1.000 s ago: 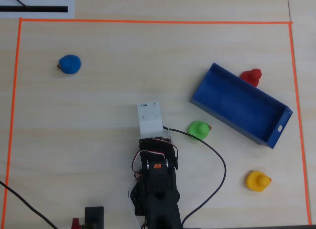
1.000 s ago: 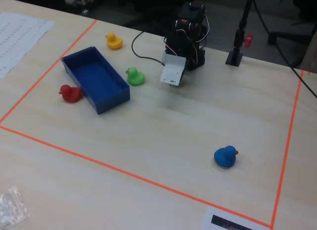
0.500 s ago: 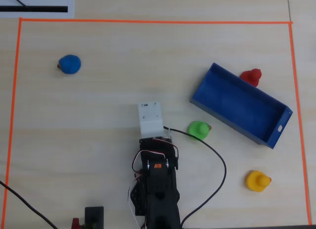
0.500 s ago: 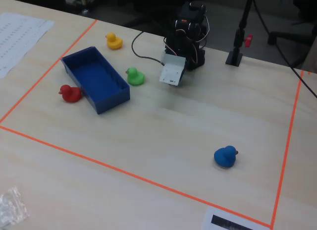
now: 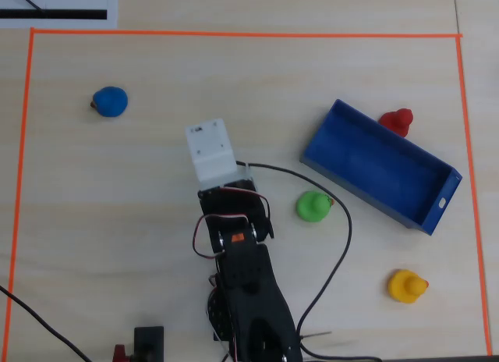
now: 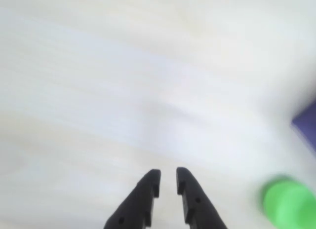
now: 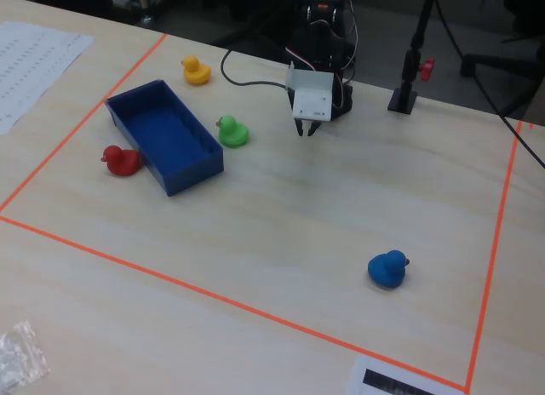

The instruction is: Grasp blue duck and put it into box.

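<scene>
The blue duck (image 5: pixel 110 101) sits alone on the table at the far left of the overhead view; in the fixed view (image 7: pixel 387 268) it is front right. The box (image 5: pixel 382 171), a long blue tray, lies at an angle on the right and holds nothing; it also shows in the fixed view (image 7: pixel 170 131). My gripper (image 6: pixel 168 177) hangs above bare table near the arm's base, far from the blue duck. Its jaws are almost together with a narrow gap and hold nothing. It shows in the fixed view (image 7: pixel 306 129) under the white wrist housing (image 5: pixel 210 151).
A green duck (image 5: pixel 313 207) sits between arm and box, at the lower right of the wrist view (image 6: pixel 289 202). A red duck (image 5: pixel 398 122) is behind the box, a yellow duck (image 5: pixel 407 285) in front. Orange tape (image 5: pixel 234 33) borders the work area.
</scene>
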Motion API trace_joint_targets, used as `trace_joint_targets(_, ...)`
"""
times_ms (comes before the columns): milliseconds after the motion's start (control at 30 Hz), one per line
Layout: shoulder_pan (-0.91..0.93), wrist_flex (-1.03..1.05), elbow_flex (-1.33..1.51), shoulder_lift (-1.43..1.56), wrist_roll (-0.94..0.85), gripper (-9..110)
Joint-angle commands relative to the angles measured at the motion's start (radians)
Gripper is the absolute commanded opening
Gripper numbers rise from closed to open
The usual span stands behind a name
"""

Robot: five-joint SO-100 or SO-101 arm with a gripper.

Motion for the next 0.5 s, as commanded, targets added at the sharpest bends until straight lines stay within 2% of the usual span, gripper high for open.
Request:
trace_joint_targets(0, -0.069, 0.037, -0.46, -0.43, 0.002, 1)
trace_joint_targets(67, -0.107, 0.12, -0.623, -0.566, -0.023, 4)
trace_joint_targets(167, -0.158, 0.209, -0.83, -0.726, -0.049, 17)
trace_joint_targets(300, -0.212, 0.253, -1.008, -0.881, -0.054, 29)
trace_joint_targets(467, -0.281, 0.256, -1.158, -1.045, -0.011, 38)
